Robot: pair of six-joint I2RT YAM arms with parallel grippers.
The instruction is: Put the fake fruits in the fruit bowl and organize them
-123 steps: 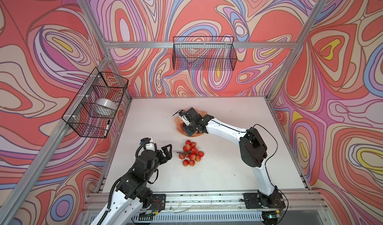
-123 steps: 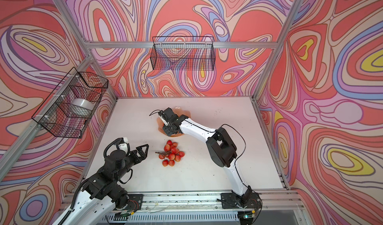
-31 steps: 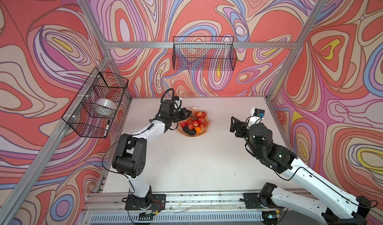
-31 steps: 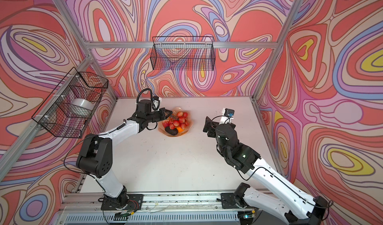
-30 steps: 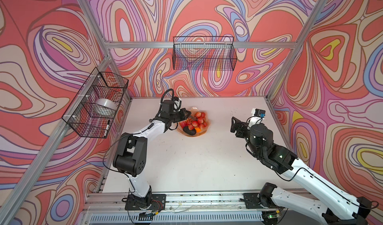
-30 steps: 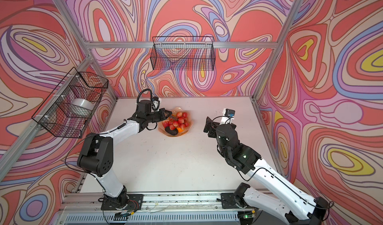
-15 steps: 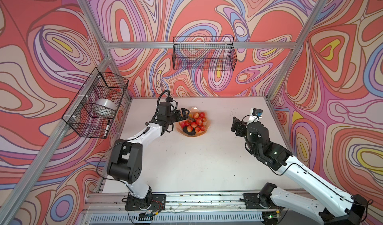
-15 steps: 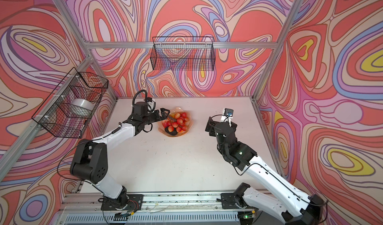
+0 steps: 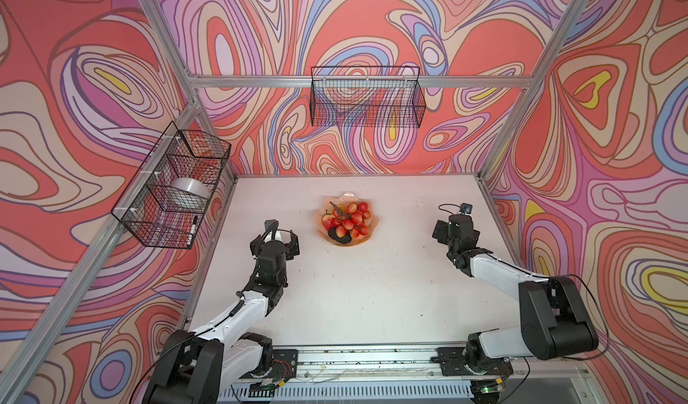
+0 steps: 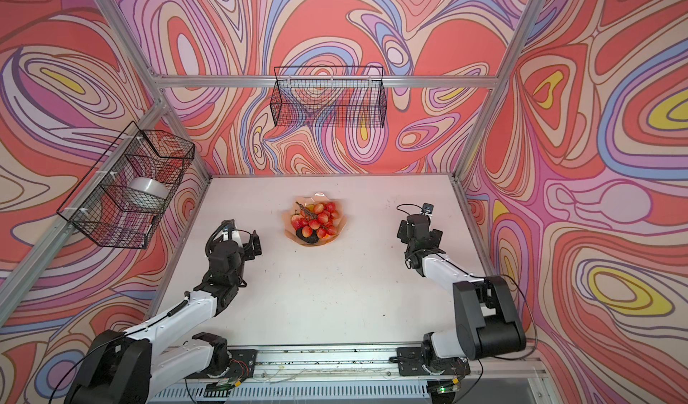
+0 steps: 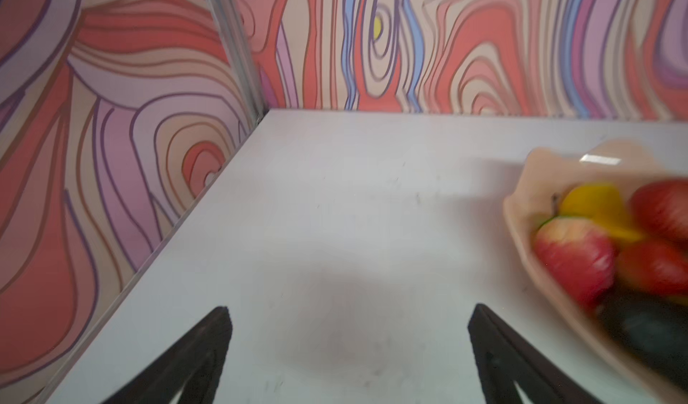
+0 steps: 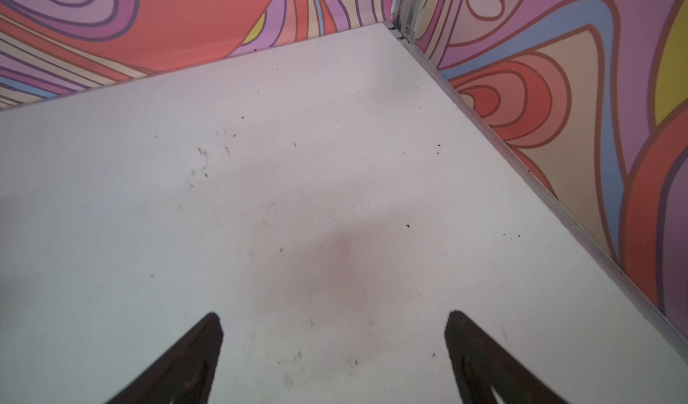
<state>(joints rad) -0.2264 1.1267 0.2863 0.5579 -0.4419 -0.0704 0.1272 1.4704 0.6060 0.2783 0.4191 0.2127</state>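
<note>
Full fruit bowl [image 9: 344, 198] near left fingers [image 11: 193, 353], well apart from right fingers [image 12: 186, 361]; both spread, empty.

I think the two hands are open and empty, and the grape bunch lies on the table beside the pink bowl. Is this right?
Not quite. The grape bunch lies inside the pink bowl, not beside it; both top views show this. The rest holds: the left hand and the right hand are open and empty.
</note>
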